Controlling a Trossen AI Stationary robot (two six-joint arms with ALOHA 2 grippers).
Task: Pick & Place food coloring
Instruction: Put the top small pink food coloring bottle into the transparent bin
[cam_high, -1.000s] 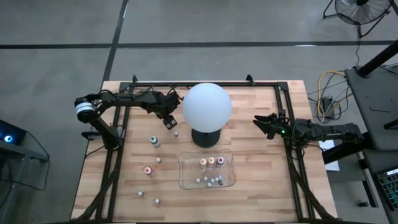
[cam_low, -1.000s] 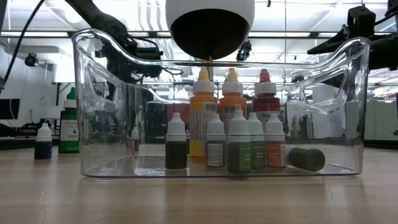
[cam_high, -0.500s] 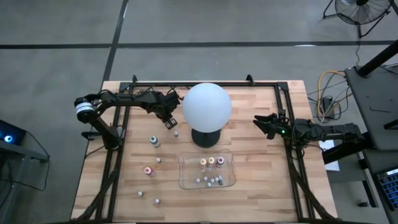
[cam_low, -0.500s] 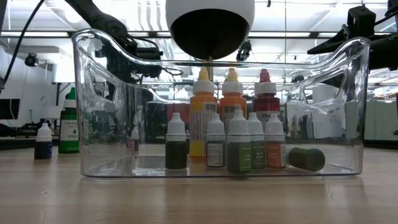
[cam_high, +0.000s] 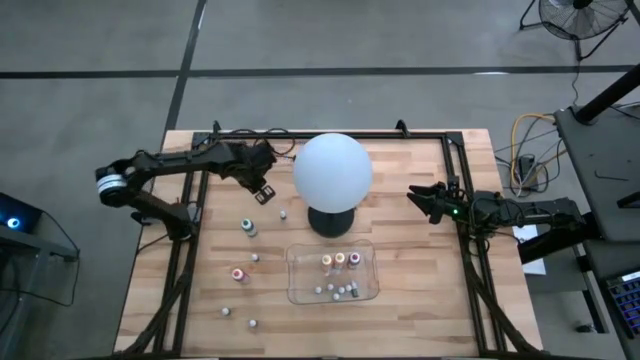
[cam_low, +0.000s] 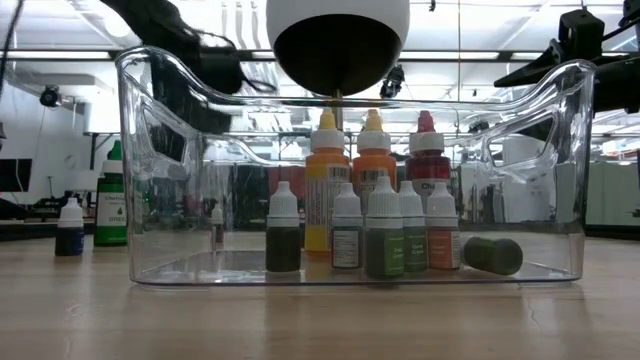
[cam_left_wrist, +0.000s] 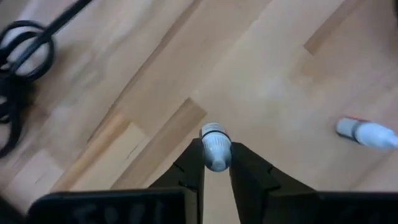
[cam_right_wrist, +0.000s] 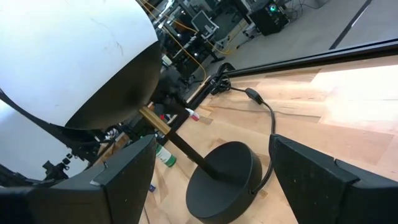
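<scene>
Left wrist view: my left gripper (cam_left_wrist: 217, 163) is clenched on a tiny whitish-grey plastic bottle (cam_left_wrist: 215, 144), whose cap end pokes out beyond the fingertips, long axis in line with the fingers. A second small white bottle with a red band (cam_left_wrist: 365, 132) stands upright on the pale wooden table (cam_left_wrist: 261, 68), well apart. High view: the left gripper (cam_high: 262, 188) hangs over the table's far left part, beside the large white globe lamp (cam_high: 332, 170) on its black round base (cam_high: 331, 221). The clear rectangular plastic tray (cam_high: 297, 290) lies toward the near edge, past the lamp base, holding three taller orange-to-pink bottles (cam_high: 339, 260) and a row of tiny ones (cam_high: 340, 292). I judge that the carry must run from the gripper diagonally to that tray, and the globe and its base stand close to that line, so I must skirt them. Loose bottles remain on the table: a teal-capped one (cam_high: 248, 227), a pink one (cam_high: 238, 273), and several whitish ones nearer the front edge. The left arm is clearly the nearer to all of these. My right gripper (cam_high: 420, 199) waits spread wide at the table's right side, empty, facing the lamp.
</scene>
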